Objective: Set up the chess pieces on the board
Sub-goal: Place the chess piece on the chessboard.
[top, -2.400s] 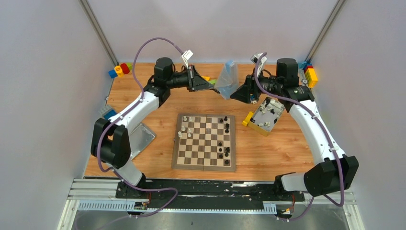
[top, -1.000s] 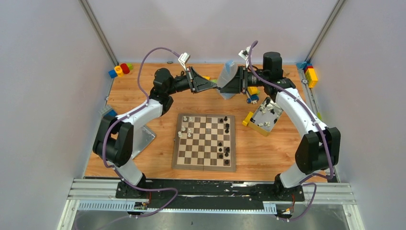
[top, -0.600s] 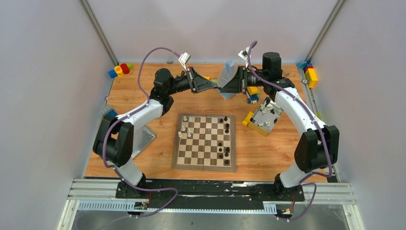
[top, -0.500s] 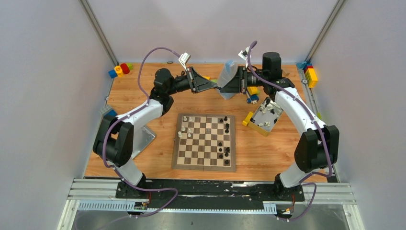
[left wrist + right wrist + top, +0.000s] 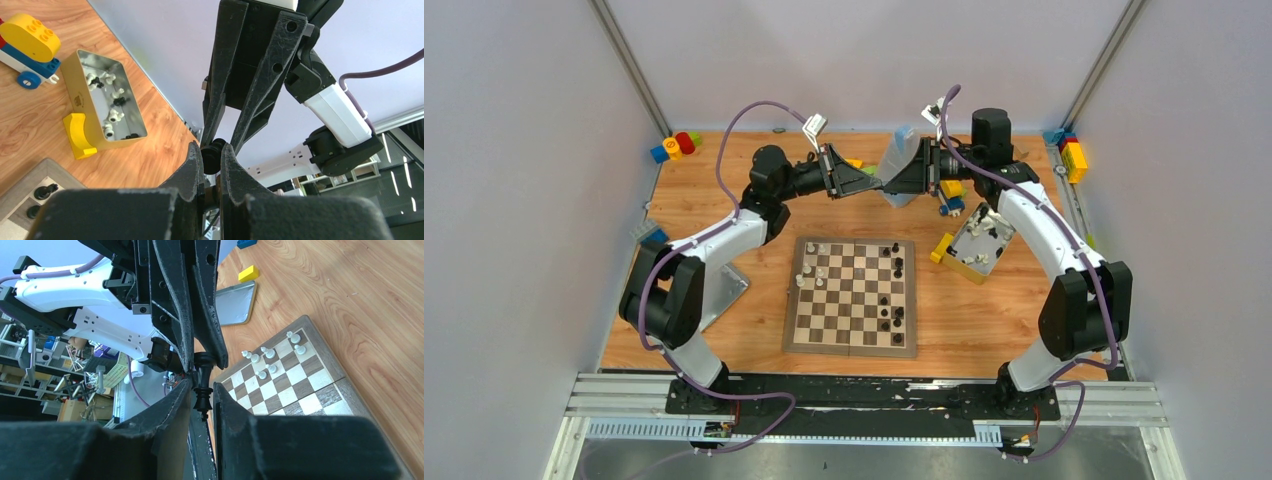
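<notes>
A small glossy black chess piece (image 5: 212, 155) with turned rings is hanging in mid-air beyond the far edge of the checked wooden board (image 5: 851, 347), the left gripper (image 5: 211, 149) pinching one end, the right gripper (image 5: 202, 388) not yet closed on the other between rough black fingers

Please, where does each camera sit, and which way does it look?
Top external: above, behind the bases, looking down on table and board; both arms show.
Left wrist: on the left arm, facing the right gripper and tin box; left gripper shows.
Right wrist: on the right arm, facing the left gripper and board; right gripper shows.
Wrist views share the black chess piece.
</notes>
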You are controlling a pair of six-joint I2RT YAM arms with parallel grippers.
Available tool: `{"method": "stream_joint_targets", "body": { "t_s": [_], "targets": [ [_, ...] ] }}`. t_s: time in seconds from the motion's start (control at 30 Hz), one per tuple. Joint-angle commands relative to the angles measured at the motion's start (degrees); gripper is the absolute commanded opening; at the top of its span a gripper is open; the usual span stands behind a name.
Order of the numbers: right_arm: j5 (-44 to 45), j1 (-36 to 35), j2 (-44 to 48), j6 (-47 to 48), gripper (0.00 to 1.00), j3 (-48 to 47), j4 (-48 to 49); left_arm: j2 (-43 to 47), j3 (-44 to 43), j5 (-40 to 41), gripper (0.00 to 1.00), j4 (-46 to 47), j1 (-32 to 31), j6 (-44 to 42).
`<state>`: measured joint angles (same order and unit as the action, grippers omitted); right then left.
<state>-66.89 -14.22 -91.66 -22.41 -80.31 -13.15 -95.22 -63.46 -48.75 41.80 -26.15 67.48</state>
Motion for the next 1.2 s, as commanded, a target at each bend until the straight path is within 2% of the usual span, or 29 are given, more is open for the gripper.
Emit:
{"method": "stream_joint_targets", "body": {
  "t_s": [0.0, 0.2, 0.6, 1.03, 1.17],
  "targets": [
    [-0.2, -0.4, 1.0, 0.6, 0.26, -2.1, 1.2, 1.3, 0.7, 0.8, 0.03, 0.9, -0.2, -2.2],
    [0.4, -0.2, 1.9, 0.9, 0.35, -1.0, 1.1, 1.9, 1.3, 1.5, 0.03, 2.4, -0.3, -1.7],
    [0.8, -0.2, 2.5, 1.9, 0.36, 1.2, 0.7, 2.8, 1.9, 2.0, 0.02, 4.4, -0.2, -1.0],
    [0.5, -0.3, 3.1, 2.8, 0.25, 1.4, 0.0, 3.1, 2.0, 2.3, 0.02, 4.9, -0.2, -0.9],
    [0.3, 0.1, 3.3, 2.9, 0.18, 1.2, -0.1, 3.2, 2.4, 2.5, 0.02, 4.7, 0.0, -1.3]
  ]
}}
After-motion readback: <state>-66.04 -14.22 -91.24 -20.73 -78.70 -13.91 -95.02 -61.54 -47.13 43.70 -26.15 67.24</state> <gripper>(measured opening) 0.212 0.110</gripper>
